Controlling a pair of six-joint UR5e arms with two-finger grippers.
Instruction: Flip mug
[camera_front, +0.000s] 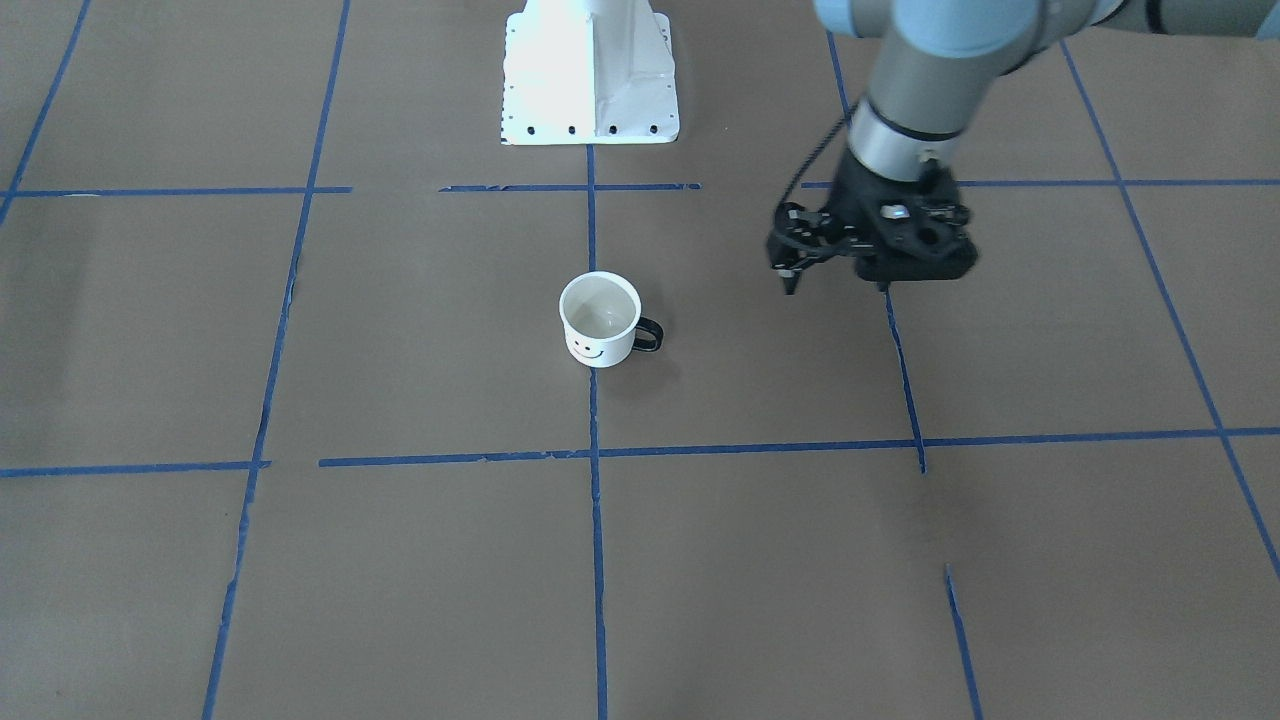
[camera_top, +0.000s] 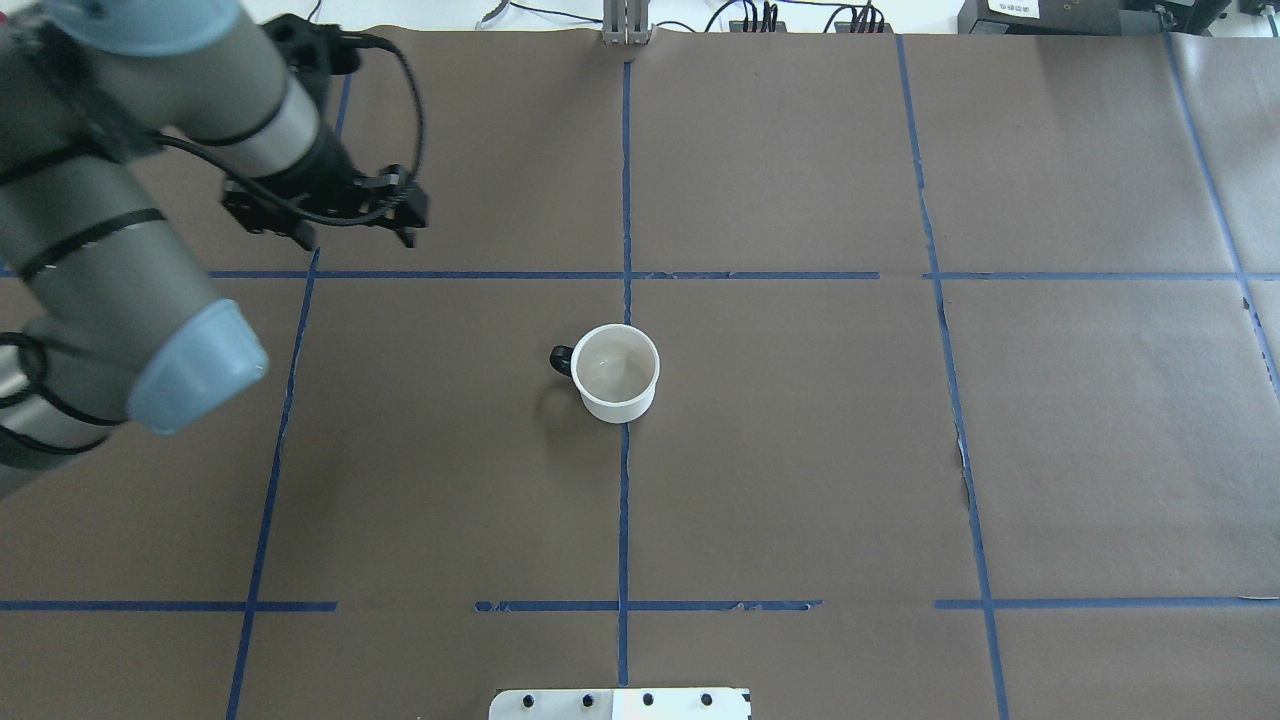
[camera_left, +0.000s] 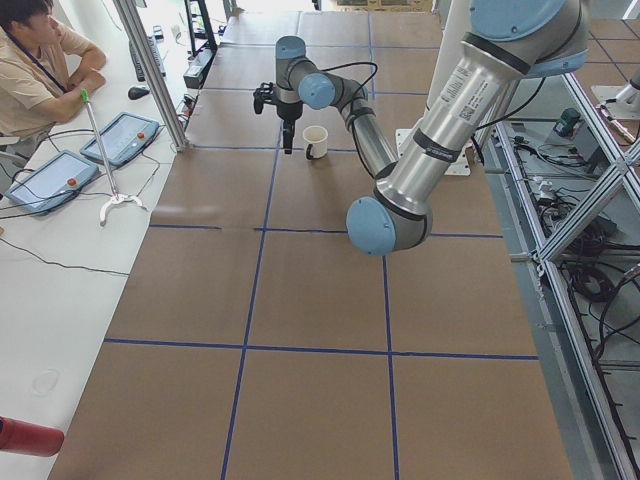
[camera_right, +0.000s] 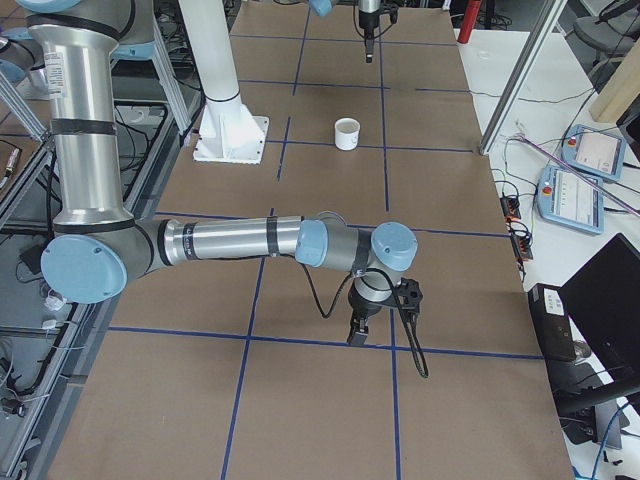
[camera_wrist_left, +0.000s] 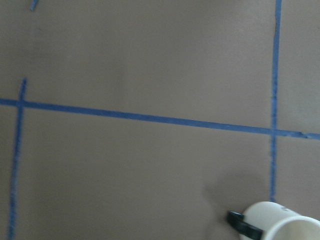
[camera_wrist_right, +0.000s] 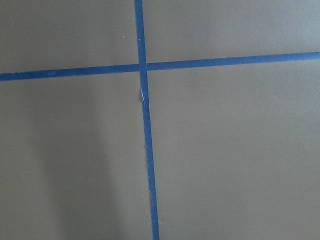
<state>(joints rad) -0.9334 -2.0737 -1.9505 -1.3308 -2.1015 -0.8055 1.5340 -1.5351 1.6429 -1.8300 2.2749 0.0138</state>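
The white mug (camera_front: 600, 320) stands upright, mouth up, near the middle of the brown table, with the smiley face towards the front-facing camera. Its black handle (camera_top: 561, 360) points to the robot's left. It also shows in the overhead view (camera_top: 618, 372) and at the lower right corner of the left wrist view (camera_wrist_left: 280, 225). My left gripper (camera_front: 835, 286) hovers open and empty, well apart from the mug on the handle side (camera_top: 356, 241). My right gripper (camera_right: 358, 335) shows only in the exterior right view, far from the mug; it is open.
Blue tape lines (camera_top: 625, 275) divide the brown table into squares. The white robot base (camera_front: 590, 75) stands at the table's edge behind the mug. An operator (camera_left: 40, 60) sits beside tablets (camera_left: 120, 140) off the table's far side.
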